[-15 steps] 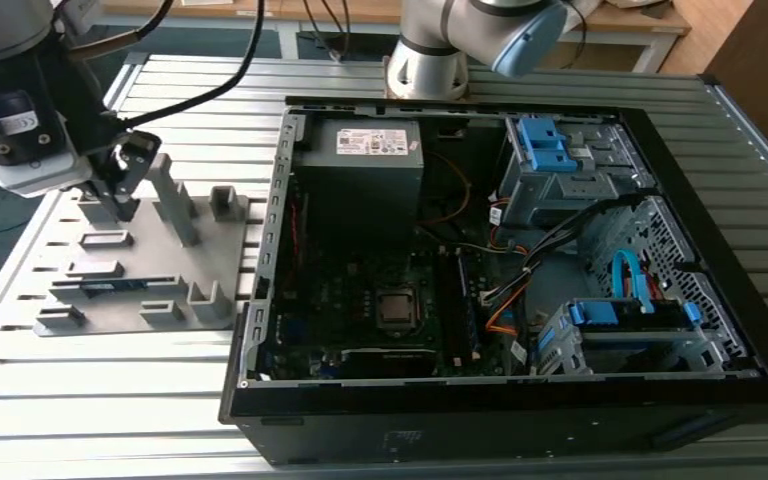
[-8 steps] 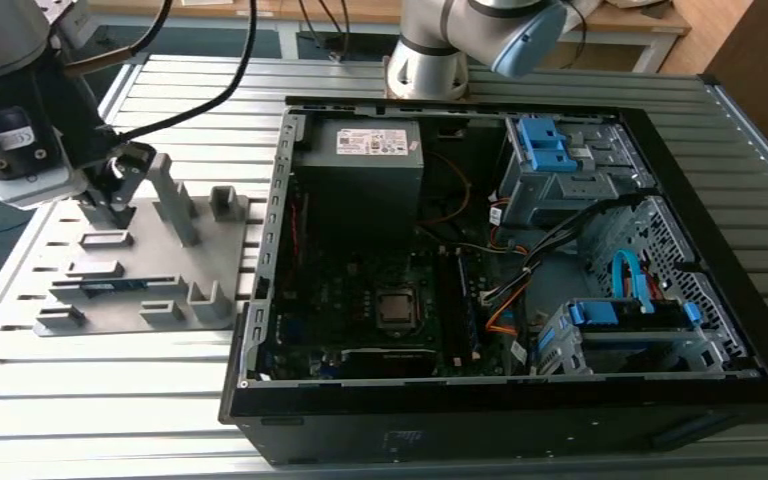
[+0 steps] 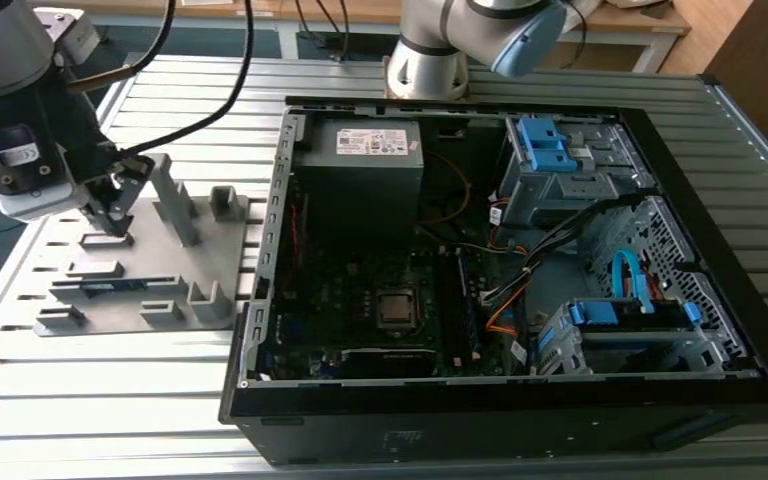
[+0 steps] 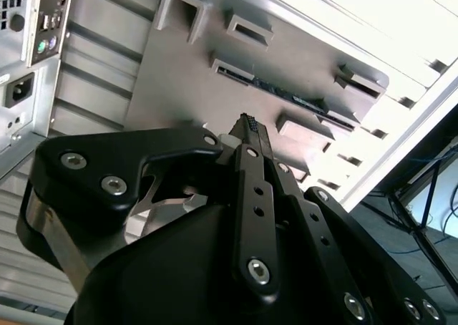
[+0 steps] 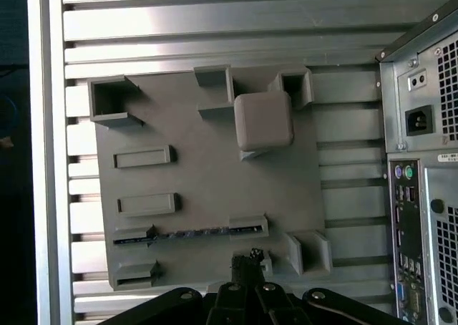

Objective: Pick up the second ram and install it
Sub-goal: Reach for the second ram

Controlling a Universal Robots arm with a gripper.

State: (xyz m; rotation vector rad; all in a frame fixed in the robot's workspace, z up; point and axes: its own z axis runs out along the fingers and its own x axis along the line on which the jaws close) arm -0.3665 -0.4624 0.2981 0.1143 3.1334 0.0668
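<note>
The second ram (image 3: 107, 287) is a dark blue-green stick standing on its long edge between two holders of the grey fixture plate (image 3: 144, 250), at the exterior view's left. Both wrist views show it as a thin dark strip (image 5: 189, 233) (image 4: 290, 92) on that plate (image 5: 207, 167) (image 4: 179, 74). My gripper (image 3: 115, 222) hangs just above the plate, a little beyond the stick and apart from it. Its black fingers (image 4: 247, 135) meet at the tips, shut on nothing (image 5: 247, 256).
An open computer case (image 3: 491, 105) lies right of the plate, with its motherboard (image 3: 357, 290) and CPU socket (image 3: 395, 308) exposed. Its rear panel (image 5: 418, 196) borders the plate. Upright grey posts (image 3: 177, 200) stand on the plate. Another arm's base (image 3: 427, 55) sits behind the case.
</note>
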